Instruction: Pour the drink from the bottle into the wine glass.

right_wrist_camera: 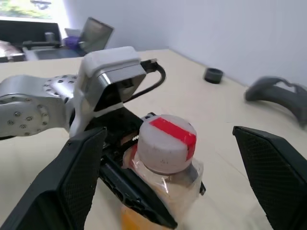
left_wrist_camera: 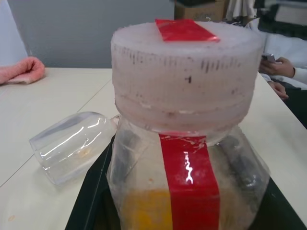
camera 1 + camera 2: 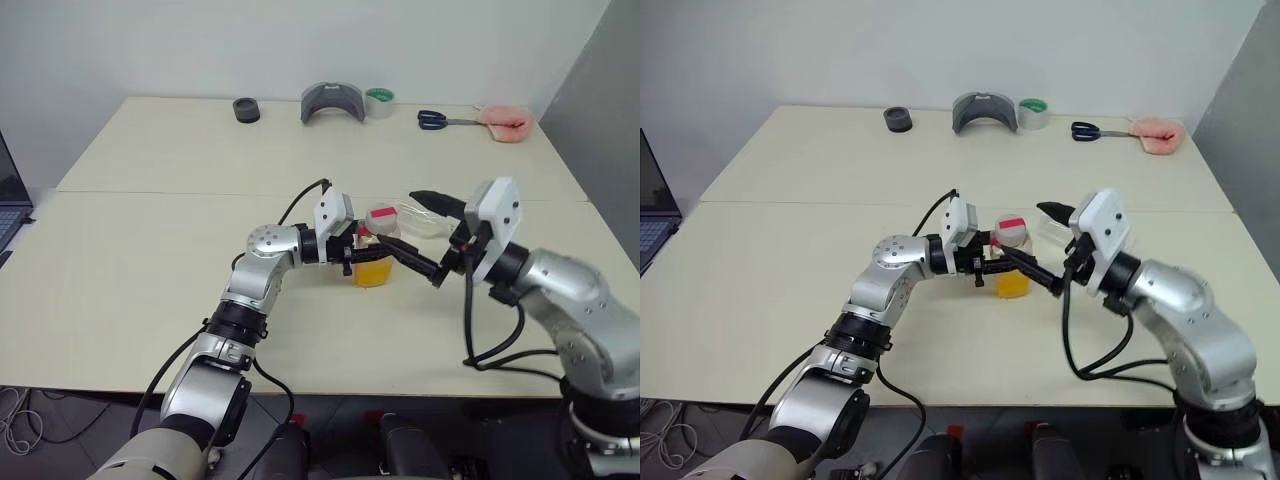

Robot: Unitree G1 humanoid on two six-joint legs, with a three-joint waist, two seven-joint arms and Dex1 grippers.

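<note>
Head views show the left gripper (image 3: 352, 252) clamped on the upright, capped bottle (image 3: 376, 250), drink (image 3: 372, 272) inside. Right gripper (image 3: 440, 240) spreads wide beside the cap (image 1: 167, 142). Wine glass (image 2: 72, 146) lies toppled behind; pouring hasn't begun.

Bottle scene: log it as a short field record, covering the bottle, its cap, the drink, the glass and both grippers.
bottle: upright, held just below its cap
cap: on, red strip across the top
drink: orange, fills the bottle's lower part
wine glass: lying on its side beside the bottle, looks empty
left gripper: shut on the bottle
right gripper: open, fingers either side of the cap, not touching it
pouring: not begun
</note>
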